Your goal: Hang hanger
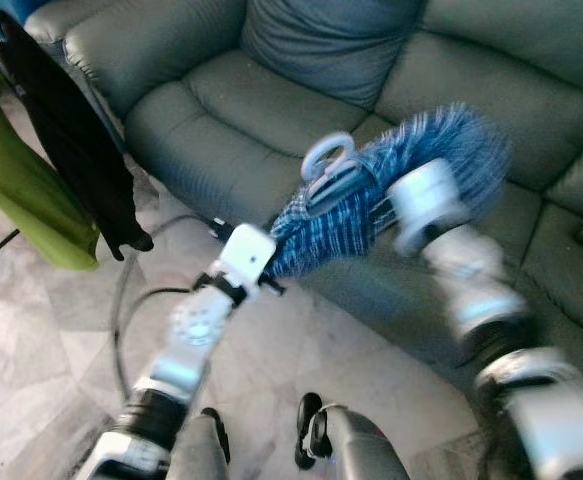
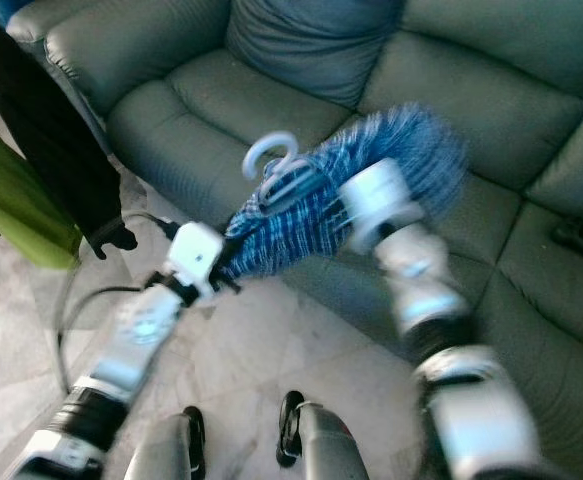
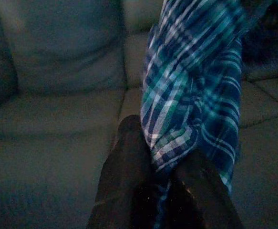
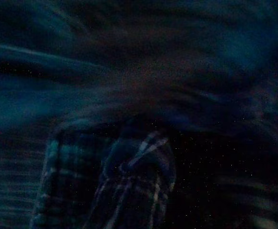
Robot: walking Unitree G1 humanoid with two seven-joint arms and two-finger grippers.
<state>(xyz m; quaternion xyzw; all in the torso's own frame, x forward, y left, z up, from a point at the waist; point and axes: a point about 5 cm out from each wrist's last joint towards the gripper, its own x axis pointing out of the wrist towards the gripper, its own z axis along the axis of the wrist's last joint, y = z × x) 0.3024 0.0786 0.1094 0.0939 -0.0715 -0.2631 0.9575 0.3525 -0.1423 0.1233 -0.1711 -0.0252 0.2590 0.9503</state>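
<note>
Left wrist view, fingers pinching plaid shirt

the shirt is seen as woven cloth, checked in blue, white and green, soft and matt. the hanger hook is shown as pale, smooth plastic. the sofa is covered in grey-green leather-like material with a faint sheen. the floor is made of polished, marbled stone tiles. a green garment and a black garment are seen as matt cloth. the left gripper is fitted with matt black fingers, and the arms are cased in smooth silver-white material.
</note>
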